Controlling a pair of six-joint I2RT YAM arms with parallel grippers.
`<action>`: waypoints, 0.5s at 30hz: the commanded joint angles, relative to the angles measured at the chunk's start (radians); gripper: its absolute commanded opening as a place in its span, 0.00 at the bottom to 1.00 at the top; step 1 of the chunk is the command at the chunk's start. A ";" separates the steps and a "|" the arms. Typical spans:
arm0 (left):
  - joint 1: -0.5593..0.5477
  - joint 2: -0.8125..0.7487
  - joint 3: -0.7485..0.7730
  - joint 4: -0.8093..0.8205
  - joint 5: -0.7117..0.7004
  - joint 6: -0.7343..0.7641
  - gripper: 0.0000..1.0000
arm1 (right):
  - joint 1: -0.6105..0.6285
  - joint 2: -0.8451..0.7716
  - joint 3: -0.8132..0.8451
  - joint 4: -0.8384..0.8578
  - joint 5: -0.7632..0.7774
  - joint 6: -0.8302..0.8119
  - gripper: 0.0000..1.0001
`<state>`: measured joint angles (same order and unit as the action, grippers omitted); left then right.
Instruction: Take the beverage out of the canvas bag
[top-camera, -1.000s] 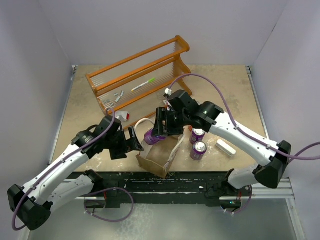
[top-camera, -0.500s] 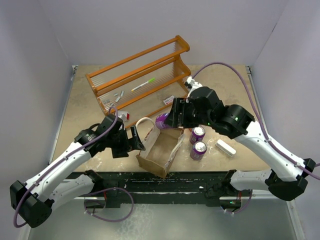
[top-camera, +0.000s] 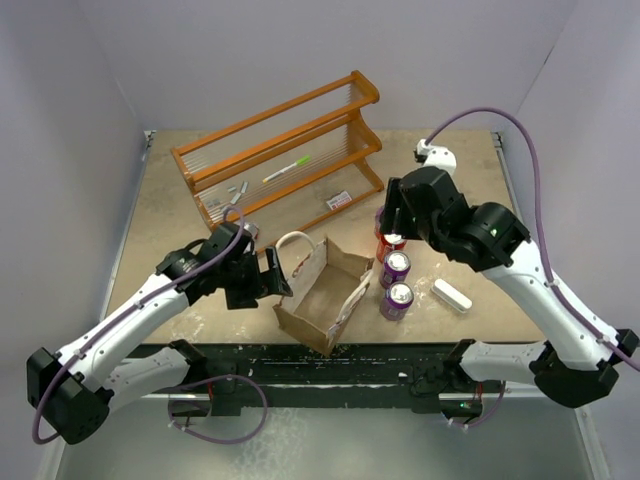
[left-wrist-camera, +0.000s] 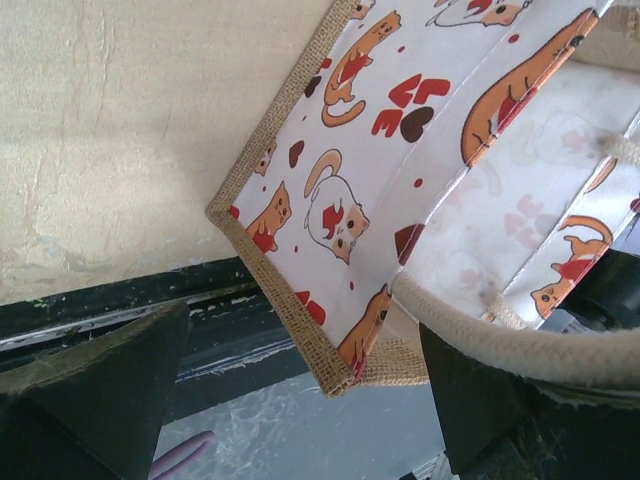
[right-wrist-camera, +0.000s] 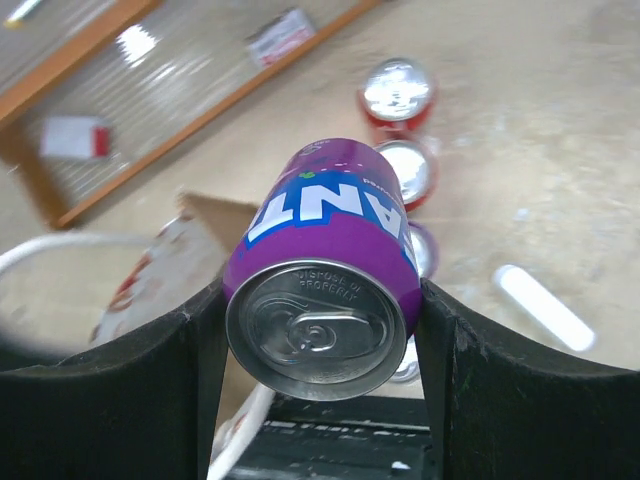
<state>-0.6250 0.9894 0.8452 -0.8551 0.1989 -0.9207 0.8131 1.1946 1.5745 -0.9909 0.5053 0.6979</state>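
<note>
Beverage removal nearly done: left gripper (top-camera: 272, 278), jaws wide open, just beside the canvas bag (top-camera: 305, 325), which stands open and seemingly empty; right gripper (top-camera: 390, 228) clamped on a purple can (right-wrist-camera: 330, 230) lettered "ANT", clear of the bag above the other cans (top-camera: 397, 300), not yet set down.
</note>
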 joint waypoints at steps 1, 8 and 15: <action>-0.003 0.032 0.080 0.010 -0.027 0.033 0.99 | -0.139 0.018 0.014 -0.024 0.111 -0.060 0.00; -0.001 0.079 0.126 -0.013 -0.051 0.063 0.99 | -0.405 0.028 -0.119 0.021 -0.038 -0.122 0.00; -0.002 0.063 0.129 -0.005 -0.040 0.039 0.99 | -0.542 0.077 -0.276 0.163 -0.188 -0.172 0.00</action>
<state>-0.6250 1.0714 0.9344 -0.8635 0.1650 -0.8875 0.3141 1.2545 1.3354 -0.9741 0.4076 0.5690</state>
